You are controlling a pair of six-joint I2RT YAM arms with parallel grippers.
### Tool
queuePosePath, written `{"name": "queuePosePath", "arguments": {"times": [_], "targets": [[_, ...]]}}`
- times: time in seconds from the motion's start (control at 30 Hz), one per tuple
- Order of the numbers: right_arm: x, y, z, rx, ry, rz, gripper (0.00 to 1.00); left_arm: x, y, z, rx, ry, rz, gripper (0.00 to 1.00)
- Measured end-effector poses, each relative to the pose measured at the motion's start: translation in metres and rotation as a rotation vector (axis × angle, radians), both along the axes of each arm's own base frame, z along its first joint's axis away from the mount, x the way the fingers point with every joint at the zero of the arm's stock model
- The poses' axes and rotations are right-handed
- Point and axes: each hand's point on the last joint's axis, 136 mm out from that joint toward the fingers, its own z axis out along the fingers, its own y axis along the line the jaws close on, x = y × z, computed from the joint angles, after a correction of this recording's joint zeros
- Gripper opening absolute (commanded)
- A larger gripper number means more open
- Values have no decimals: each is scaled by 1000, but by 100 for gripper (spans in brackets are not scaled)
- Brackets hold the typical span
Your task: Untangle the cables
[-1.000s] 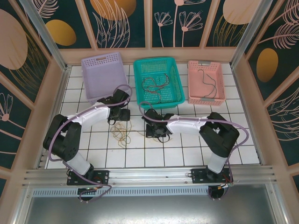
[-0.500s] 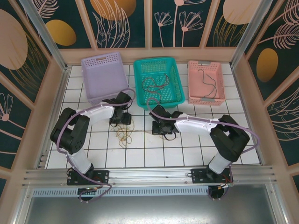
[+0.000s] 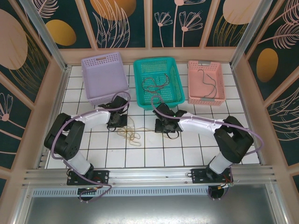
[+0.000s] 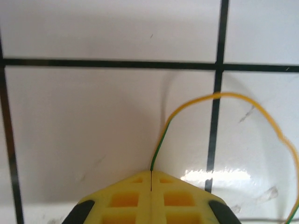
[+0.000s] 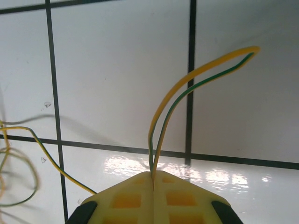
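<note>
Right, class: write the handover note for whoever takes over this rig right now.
Left tool: shut on a thin yellow-and-green wire.
Right tool: shut on a yellow-and-green wire loop.
On the white tiled table between them: a loose tangle of yellowish wires.
Teal plastic basket holds dark wires; pink plastic basket holds a dark wire.
Done: those basket wires sorted. Left: pull the tangle apart.

Glossy tiled table, perforated teal plastic basket, smooth yellow-green cable.
</note>
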Motion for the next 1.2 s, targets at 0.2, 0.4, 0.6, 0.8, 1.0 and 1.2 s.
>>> {"name": "queuePosePath", "arguments": {"times": [0.2,0.4,0.6,0.8,1.0,1.2], "targets": [[12,-22,23,30,-48,-44,0,5,22,17,121,-25,61,0],[21,-70,41,13,-98,-132,0,20,43,49,208,-119,147,0],[27,-129,57,-38,-142,-264,0,19,73,65,295,-154,251,0],[34,-196,66,-96,-171,-459,0,19,104,103,303,-263,421,0],[34,-270,61,-150,-143,-710,0,17,130,157,272,-424,620,0],[33,-298,46,-189,-85,-815,0,9,155,201,272,-550,774,0]]}}
